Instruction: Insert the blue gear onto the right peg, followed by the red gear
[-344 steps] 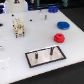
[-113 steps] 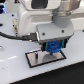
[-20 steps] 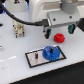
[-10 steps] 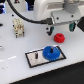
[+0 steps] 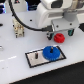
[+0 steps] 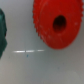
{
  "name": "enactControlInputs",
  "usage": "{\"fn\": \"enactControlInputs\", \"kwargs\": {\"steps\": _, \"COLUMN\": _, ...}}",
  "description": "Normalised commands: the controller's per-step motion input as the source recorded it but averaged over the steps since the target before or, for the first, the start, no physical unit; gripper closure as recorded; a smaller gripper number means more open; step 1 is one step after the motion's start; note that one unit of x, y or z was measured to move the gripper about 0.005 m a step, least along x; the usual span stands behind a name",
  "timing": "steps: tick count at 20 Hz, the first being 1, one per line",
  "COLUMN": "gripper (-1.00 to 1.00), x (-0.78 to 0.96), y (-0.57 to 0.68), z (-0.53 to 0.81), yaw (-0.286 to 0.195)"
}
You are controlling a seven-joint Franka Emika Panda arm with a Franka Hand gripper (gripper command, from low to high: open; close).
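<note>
Exterior view: the blue gear (image 5: 50, 52) sits on the grey plate (image 5: 34, 60), at its end toward the exterior view's right. The red gear (image 5: 60, 37) lies on the white bench (image 5: 15, 60) just beyond the plate, beneath the end effector (image 5: 56, 35); its fingers are spread. Wrist view: the red gear (image 6: 58, 23) lies flat on the bench, centre hole visible.

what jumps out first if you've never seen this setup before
The blue gear grabs the eye first, sitting on the black-rimmed plate toward its end on the exterior view's right. Just behind it, the red gear lies on the white table directly under the robot's pincer, and it fills much of the wrist view. The pincer is open.
</note>
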Motion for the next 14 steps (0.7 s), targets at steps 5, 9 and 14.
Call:
{"fn": "enactControlInputs", "kwargs": {"steps": 5, "gripper": 1.0, "x": -0.11, "y": -0.04, "z": -0.31, "yaw": 0.0}}
{"fn": "enactControlInputs", "kwargs": {"steps": 9, "gripper": 1.0, "x": 0.01, "y": 0.01, "z": -0.05, "yaw": 0.0}}
{"fn": "enactControlInputs", "kwargs": {"steps": 14, "gripper": 1.0, "x": 0.01, "y": 0.01, "z": -0.02, "yaw": 0.0}}
